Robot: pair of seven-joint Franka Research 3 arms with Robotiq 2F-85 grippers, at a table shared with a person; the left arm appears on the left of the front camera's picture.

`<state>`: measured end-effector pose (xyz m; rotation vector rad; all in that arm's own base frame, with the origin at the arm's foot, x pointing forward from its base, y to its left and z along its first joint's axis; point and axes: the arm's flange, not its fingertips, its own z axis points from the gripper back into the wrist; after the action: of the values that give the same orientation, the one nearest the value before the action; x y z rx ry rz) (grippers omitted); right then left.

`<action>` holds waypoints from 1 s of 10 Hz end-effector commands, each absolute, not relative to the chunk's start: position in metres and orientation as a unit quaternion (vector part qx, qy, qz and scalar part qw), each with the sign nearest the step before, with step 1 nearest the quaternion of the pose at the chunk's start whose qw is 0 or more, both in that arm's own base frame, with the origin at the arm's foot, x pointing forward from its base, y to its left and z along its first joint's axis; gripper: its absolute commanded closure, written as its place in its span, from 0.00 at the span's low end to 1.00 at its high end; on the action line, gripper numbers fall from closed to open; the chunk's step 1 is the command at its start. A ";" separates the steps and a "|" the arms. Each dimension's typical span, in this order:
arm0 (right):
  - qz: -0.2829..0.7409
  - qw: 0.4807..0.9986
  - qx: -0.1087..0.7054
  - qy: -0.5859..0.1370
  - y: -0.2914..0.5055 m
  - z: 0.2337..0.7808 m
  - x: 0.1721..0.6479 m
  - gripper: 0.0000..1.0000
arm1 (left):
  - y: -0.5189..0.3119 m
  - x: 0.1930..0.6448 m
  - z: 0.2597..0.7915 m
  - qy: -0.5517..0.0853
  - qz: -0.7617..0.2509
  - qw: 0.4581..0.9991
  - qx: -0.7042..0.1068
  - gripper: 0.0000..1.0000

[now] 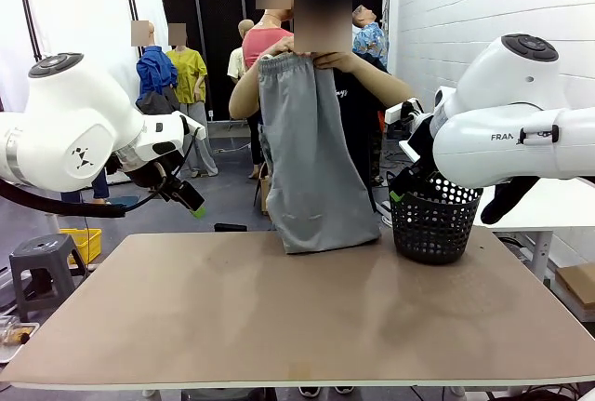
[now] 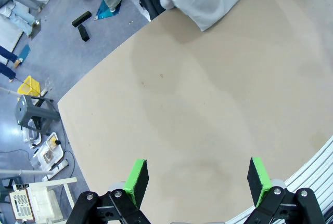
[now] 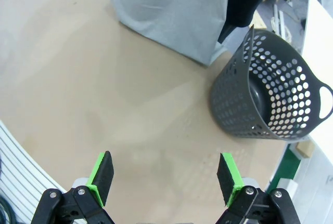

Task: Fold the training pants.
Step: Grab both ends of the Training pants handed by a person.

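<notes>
Jaws apart on both arms, above bench (image 1: 279, 308). Wait for training pants (image 1: 311, 159), held up by person (image 1: 358, 122), to lie flat, then pinch matching corners

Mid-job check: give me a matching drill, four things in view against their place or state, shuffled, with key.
1 training pants
2 black basket
3 left gripper
4 right gripper

A open, black basket just ahead
B held up by the person, hem at the table's far edge
C open over bare table
D standing on the table, far right

Pairs: 1-B, 2-D, 3-C, 4-A
</notes>
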<state>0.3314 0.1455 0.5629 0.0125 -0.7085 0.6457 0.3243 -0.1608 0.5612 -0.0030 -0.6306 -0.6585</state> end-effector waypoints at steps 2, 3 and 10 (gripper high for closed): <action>0.311 0.888 0.007 -0.340 0.145 0.562 0.332 0.00 | -0.161 0.326 0.561 -0.304 -0.323 0.896 0.000 0.00; 0.311 0.888 0.007 -0.340 0.145 0.562 0.332 0.00 | -0.161 0.326 0.561 -0.304 -0.323 0.896 0.000 0.00; 0.311 0.888 0.007 -0.340 0.145 0.562 0.332 0.00 | -0.161 0.326 0.561 -0.304 -0.323 0.896 0.000 0.00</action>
<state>0.3314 0.1455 0.5629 0.0125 -0.7085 0.6457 0.3243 -0.1608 0.5612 -0.0030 -0.6306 -0.6585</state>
